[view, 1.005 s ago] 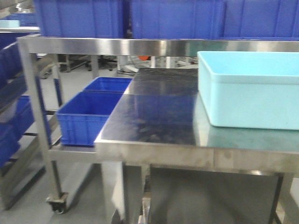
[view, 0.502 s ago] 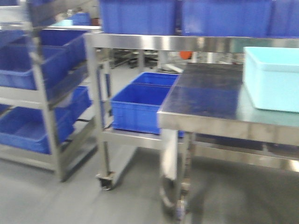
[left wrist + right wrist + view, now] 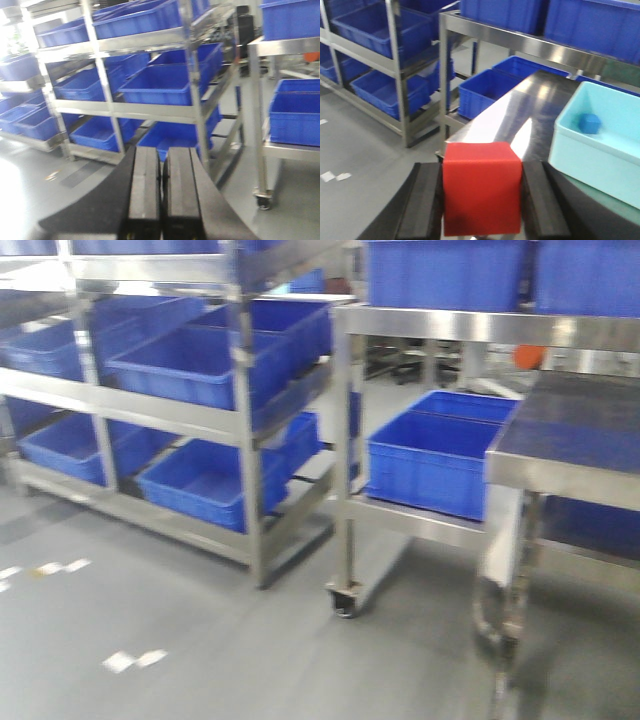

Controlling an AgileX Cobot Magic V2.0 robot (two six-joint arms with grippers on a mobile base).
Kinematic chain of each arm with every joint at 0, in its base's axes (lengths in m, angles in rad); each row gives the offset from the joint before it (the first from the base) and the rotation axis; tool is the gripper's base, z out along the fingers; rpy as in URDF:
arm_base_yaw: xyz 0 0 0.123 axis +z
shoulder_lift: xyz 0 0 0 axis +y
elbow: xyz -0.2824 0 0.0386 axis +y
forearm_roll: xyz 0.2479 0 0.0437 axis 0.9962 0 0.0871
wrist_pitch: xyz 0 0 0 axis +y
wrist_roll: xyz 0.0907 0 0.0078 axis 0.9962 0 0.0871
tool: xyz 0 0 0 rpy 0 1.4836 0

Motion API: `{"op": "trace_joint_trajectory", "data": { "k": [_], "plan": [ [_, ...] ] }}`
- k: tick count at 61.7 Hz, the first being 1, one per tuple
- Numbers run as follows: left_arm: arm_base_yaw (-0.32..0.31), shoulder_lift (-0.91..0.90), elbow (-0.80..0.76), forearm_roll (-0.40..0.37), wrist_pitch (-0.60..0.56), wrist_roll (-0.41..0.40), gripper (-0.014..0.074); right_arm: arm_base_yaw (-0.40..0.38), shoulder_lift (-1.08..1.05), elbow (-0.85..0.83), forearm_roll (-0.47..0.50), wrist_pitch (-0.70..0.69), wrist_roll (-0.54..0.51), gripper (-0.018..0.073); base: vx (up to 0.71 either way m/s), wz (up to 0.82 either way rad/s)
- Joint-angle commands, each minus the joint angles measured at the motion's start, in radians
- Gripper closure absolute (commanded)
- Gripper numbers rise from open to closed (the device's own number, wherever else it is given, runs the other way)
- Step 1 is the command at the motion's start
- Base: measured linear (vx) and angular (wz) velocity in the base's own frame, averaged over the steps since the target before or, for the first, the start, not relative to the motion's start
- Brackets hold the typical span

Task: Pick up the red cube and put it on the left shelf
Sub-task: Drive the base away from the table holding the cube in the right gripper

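Note:
The red cube [image 3: 482,187] sits squarely between the black pads of my right gripper [image 3: 481,167], which is shut on it, held in the air off the steel table's near left corner. My left gripper [image 3: 162,150] is shut with nothing in it, its two pads pressed together and pointing at the left shelf [image 3: 125,107]. The left shelf [image 3: 160,410] is a stainless rack with several tiers of big blue crates. It fills the left half of the front view and shows at the far left [image 3: 365,52] of the right wrist view. Neither gripper appears in the front view.
A dark-topped steel table [image 3: 570,455] stands at the right. On it is a light cyan tub [image 3: 570,145] with a small blue block [image 3: 590,122] inside. Between table and shelf stands a wheeled steel rack [image 3: 345,420] holding blue crates [image 3: 430,460]. Grey floor lies in front.
The front view has swung left. The table has slid to the right edge, the cyan tub has gone out of frame, and the tiered rack of blue crates has come into view.

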Motion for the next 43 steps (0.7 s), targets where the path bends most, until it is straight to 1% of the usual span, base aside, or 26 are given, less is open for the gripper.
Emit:
{"op": "trace_joint_trajectory", "data": {
  "k": [1, 15, 43],
  "plan": [
    [-0.005, 0.007, 0.022, -0.005, -0.091, 0.001, 0.0491, -0.007, 0.003, -0.033, -0.010, -0.088, -0.002, 0.0500, -0.22, 0.35],
    [-0.005, 0.007, 0.022, -0.005, -0.091, 0.001, 0.0491, -0.007, 0.003, -0.033, -0.010, -0.088, -0.002, 0.0500, -0.17, 0.55],
    [-0.005, 0.007, 0.022, -0.005, -0.091, 0.001, 0.0491, -0.007, 0.003, -0.033, -0.010, -0.088, -0.002, 0.0500, -0.16, 0.45]
  ]
}}
